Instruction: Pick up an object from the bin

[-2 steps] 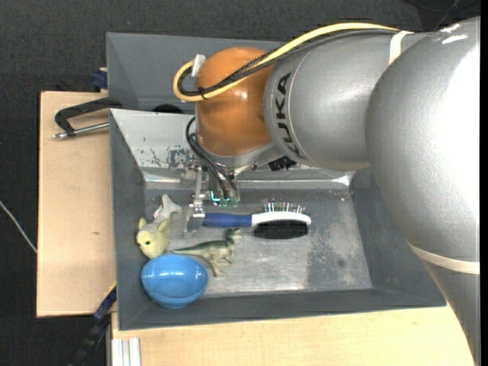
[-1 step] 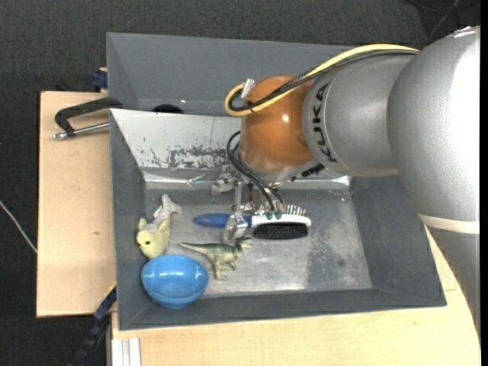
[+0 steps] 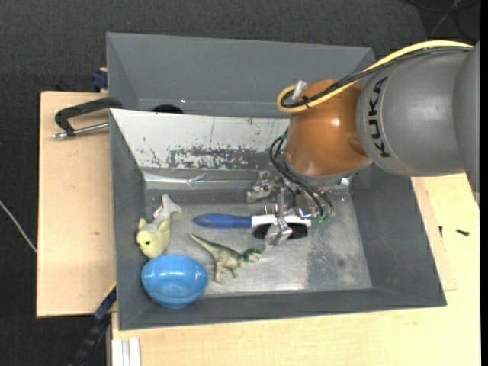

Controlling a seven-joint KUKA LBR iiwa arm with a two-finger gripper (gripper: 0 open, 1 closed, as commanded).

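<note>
Grey bin [image 3: 343, 261] held a blue-handled tool [image 3: 221, 221], the gripper [image 3: 279, 227] down at that tool's right end, its opening indiscernible.

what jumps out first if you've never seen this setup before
The big grey arm with its orange wrist cover reaches in from the right, its gripper low over the middle of the grey bin, at the end of a blue-handled tool. Next comes the bright blue bowl in the bin's lower left corner, with a green toy dinosaur beside it and a pale yellow toy animal just above.
</note>
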